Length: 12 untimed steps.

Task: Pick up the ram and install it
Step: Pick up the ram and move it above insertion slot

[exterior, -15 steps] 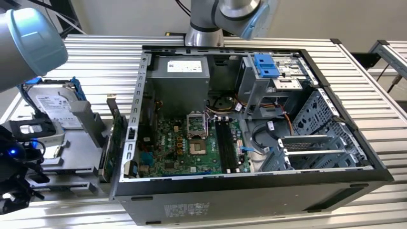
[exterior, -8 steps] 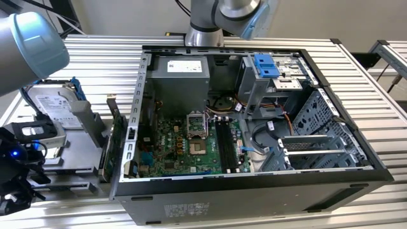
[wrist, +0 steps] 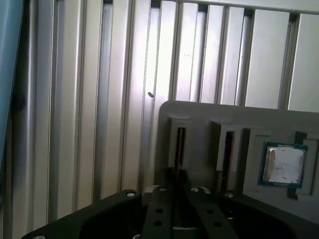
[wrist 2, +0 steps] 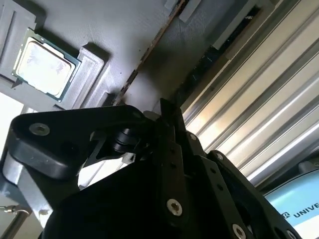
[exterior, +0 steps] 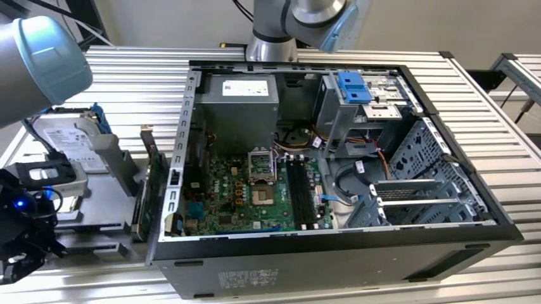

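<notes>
Ram (wrist: 178, 169), seemingly edge-on in grey holder (wrist: 239, 119) slot, right at pincer (wrist: 175, 188); open or gripping, cannot tell. Light, stiff, fragile: take by long edges, not chips.

An open computer case (exterior: 338, 253) is lying on its side on a slatted metal table (exterior: 135, 76), showing its green motherboard (exterior: 245, 196), a grey power supply (exterior: 241, 101) and a blue drive bracket (exterior: 355, 87). Toward the exterior view's left, a grey holder (exterior: 101, 190) is sitting just beside the case, carrying a silver hard drive (exterior: 63, 136). The arm's pale blue joint (exterior: 38, 60) is looming above it. The dark gripper (exterior: 21, 247) is hanging at the holder's far left edge, a small blue light glowing on it.
</notes>
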Tool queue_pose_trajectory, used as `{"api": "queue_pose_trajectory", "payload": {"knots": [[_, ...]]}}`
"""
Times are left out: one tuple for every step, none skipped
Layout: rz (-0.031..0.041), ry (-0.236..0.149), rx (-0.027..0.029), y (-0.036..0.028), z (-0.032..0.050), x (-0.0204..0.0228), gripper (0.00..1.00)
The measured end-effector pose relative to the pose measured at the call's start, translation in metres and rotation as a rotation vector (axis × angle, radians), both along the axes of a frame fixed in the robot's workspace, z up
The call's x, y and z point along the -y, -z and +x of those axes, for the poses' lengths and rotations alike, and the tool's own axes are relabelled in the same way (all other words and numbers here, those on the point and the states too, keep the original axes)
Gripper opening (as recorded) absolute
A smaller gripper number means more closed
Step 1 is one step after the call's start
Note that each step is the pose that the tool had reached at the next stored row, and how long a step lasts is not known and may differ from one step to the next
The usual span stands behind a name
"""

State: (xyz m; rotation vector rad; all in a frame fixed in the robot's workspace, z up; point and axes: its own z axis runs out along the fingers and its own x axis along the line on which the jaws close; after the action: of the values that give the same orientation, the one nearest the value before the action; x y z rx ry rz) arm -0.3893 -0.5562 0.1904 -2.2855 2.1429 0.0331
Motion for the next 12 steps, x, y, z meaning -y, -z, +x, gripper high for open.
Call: {"api": "queue_pose_trajectory", "payload": {"knots": [[0.0000, 0.000, -0.0001, 0.0000, 0.0000, 0.0000, 0.00], [0.0000, 0.000, -0.0002, 0.0000, 0.0000, 0.0000, 0.00], [0.0000, 0.000, -0.0005, -0.0013, 0.0000, 0.0000, 0.00], [0.0000, 0.000, -0.0004, -0.0052, 0.0000, 0.0000, 0.00], [0.0000, 0.000, -0.0004, -0.0098, 0.0000, 0.0000, 0.00], [0.0000, 0.000, -0.0003, -0.0144, -0.0001, 0.0000, 0.00], [0.0000, 0.000, -0.0003, -0.0190, -0.0001, 0.0000, 0.00], [-0.0001, 0.000, -0.0004, -0.0236, -0.0001, 0.0000, 0.00], [0.0001, 0.000, -0.0002, -0.0279, -0.0001, -0.0001, 0.00], [-0.0002, 0.000, -0.0005, -0.0327, -0.0001, -0.0001, 0.00], [-0.0001, 0.000, -0.0004, -0.0373, -0.0001, 0.0000, 0.00], [-0.0001, 0.000, -0.0003, -0.0418, -0.0001, -0.0001, 0.00]]}}
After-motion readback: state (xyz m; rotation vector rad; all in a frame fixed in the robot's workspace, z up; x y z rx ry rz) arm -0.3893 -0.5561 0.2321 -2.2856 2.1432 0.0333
